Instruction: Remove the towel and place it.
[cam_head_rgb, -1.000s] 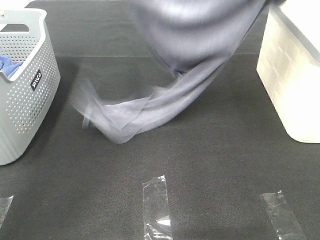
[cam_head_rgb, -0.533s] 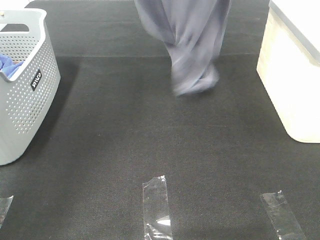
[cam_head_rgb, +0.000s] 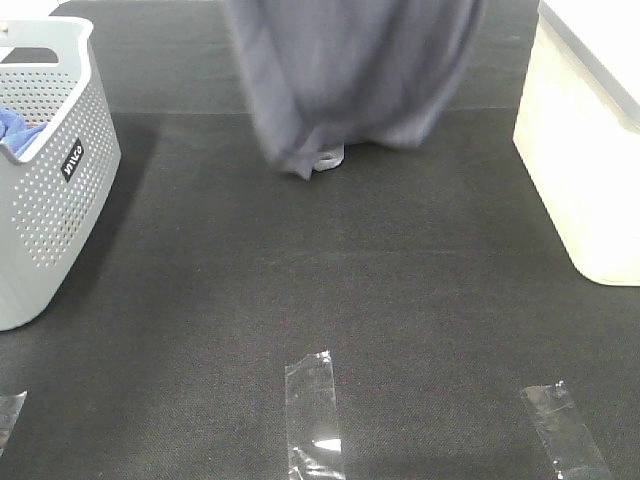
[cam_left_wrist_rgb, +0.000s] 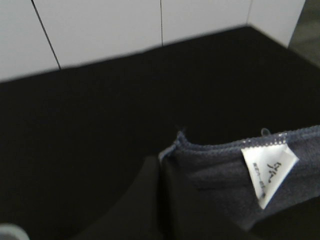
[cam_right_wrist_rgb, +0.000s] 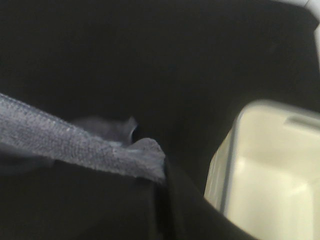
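The greyish-purple towel (cam_head_rgb: 350, 80) hangs spread out from above the top edge of the exterior high view, its lower end (cam_head_rgb: 315, 160) at or just above the black table. Both grippers are out of that view. In the left wrist view my left gripper (cam_left_wrist_rgb: 161, 172) is shut on the towel's hemmed corner (cam_left_wrist_rgb: 215, 165), beside a white label (cam_left_wrist_rgb: 266, 176). In the right wrist view my right gripper (cam_right_wrist_rgb: 162, 182) is shut on another stitched hem edge of the towel (cam_right_wrist_rgb: 75, 142). Both hold it high over the table.
A grey perforated basket (cam_head_rgb: 50, 200) with a bright blue cloth (cam_head_rgb: 15, 130) in it stands at the left. A white bin (cam_head_rgb: 585, 150) stands at the right and shows in the right wrist view (cam_right_wrist_rgb: 270, 170). Clear tape strips (cam_head_rgb: 315, 410) (cam_head_rgb: 565, 430) lie near the front edge.
The towel's trailing end has come up off the table at centre-left and swung back. The towel now hangs wider, spread between the two grippers.
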